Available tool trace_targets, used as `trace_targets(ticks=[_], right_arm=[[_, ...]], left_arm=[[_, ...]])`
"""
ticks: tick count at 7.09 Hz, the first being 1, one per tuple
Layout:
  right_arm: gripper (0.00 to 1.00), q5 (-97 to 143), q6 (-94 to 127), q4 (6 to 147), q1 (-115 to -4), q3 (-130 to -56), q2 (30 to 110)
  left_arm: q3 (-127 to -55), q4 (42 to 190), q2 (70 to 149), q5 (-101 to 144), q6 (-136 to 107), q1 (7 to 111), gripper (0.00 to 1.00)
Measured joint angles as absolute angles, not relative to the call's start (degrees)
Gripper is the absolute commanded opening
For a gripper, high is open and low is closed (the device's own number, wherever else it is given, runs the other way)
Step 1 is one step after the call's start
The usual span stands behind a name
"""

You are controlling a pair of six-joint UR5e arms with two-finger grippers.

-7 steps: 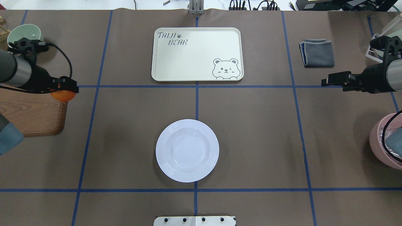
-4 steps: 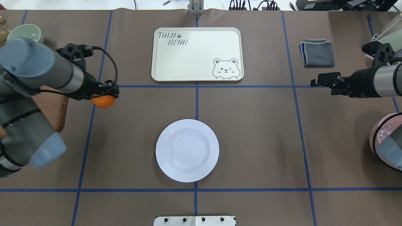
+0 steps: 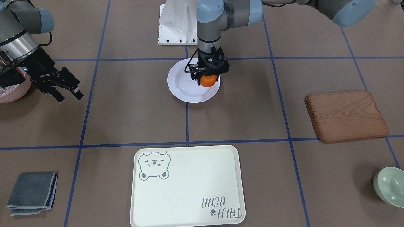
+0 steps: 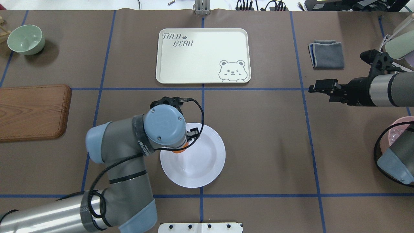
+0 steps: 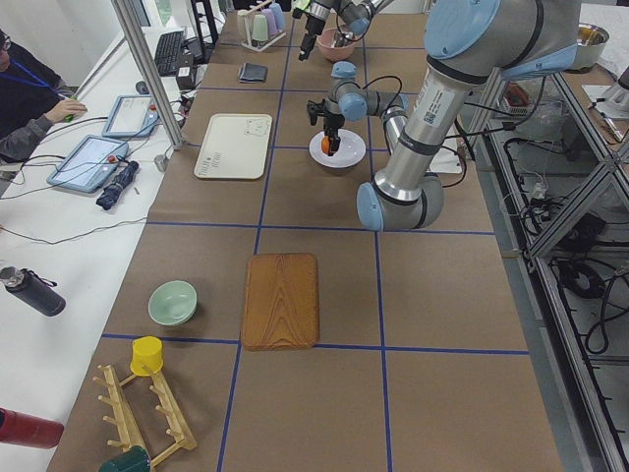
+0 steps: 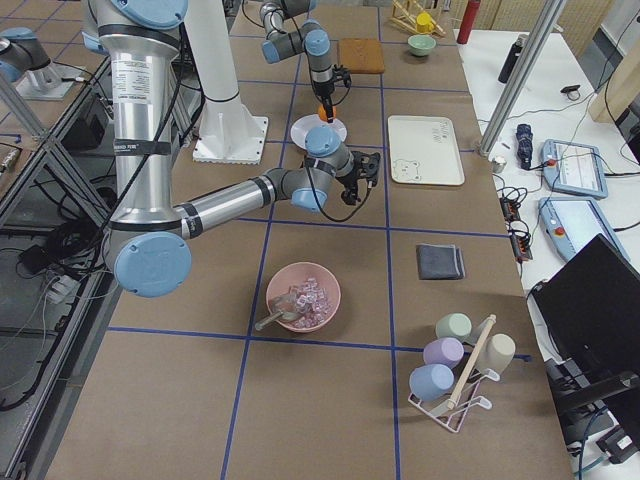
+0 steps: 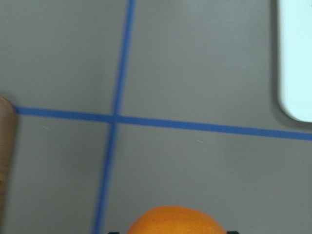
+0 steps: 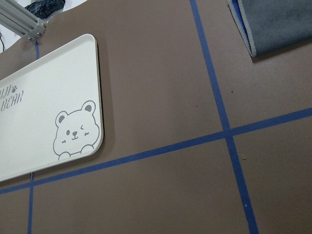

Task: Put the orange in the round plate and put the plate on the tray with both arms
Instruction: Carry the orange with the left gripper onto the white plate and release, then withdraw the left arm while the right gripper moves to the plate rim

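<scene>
My left gripper (image 3: 208, 80) is shut on the orange (image 3: 209, 83) and points straight down. It holds the orange over the left part of the white round plate (image 3: 183, 86). From overhead, the wrist hides most of the orange (image 4: 179, 150), and the plate (image 4: 207, 165) lies at the table's middle. The left wrist view shows the top of the orange (image 7: 176, 222) at its lower edge. The cream bear tray (image 4: 202, 55) lies beyond the plate with nothing on it. My right gripper (image 3: 70, 96) hovers open and holds nothing, well to the right of the plate (image 4: 315, 87).
A brown wooden board (image 4: 32, 111) lies at the left edge and a mint-green bowl (image 4: 26, 39) at the far left corner. A folded grey cloth (image 4: 326, 54) lies at the far right, and a pink bowl (image 3: 12, 91) sits under the right arm.
My left arm has swung the orange from beside the wooden board rightward to over the plate. My right gripper has moved slightly toward the table's middle.
</scene>
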State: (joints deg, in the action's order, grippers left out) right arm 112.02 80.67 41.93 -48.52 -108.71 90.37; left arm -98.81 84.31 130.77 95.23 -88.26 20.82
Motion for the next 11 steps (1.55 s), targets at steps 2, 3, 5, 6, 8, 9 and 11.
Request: trace_targets(ticks=[2, 3, 5, 6, 8, 9, 11], right_arm=[[1.0, 112.0, 80.7, 41.9, -48.3, -108.6, 89.9], [1.0, 112.0, 80.7, 41.9, -48.2, -108.6, 89.7], [0.99, 112.0, 81.0, 41.9, -48.0, -108.6, 89.5], [0.99, 112.0, 82.0, 41.9, -47.9, -108.6, 89.1], [1.0, 112.0, 84.6, 41.9, -47.8, -109.4, 88.7], [1.0, 112.0, 86.0, 41.7, -47.6, -110.2, 88.6], [1.0, 110.4, 90.3, 38.4, -45.6, -111.1, 88.7]], left_arm=[[-95.7, 85.5, 133.4, 94.3, -88.9, 19.2, 0.66], [-94.1, 86.9, 134.0, 94.2, -88.9, 18.9, 0.97], [-91.4, 89.4, 134.4, 94.1, -88.8, 18.8, 0.98], [-91.2, 89.8, 134.4, 94.0, -88.8, 18.7, 0.98], [-94.1, 89.5, 134.0, 94.1, -88.7, 19.3, 0.98], [-98.3, 87.8, 132.7, 95.0, -87.7, 20.8, 0.98], [-105.6, 82.4, 129.2, 100.5, -79.3, 27.8, 0.98]])
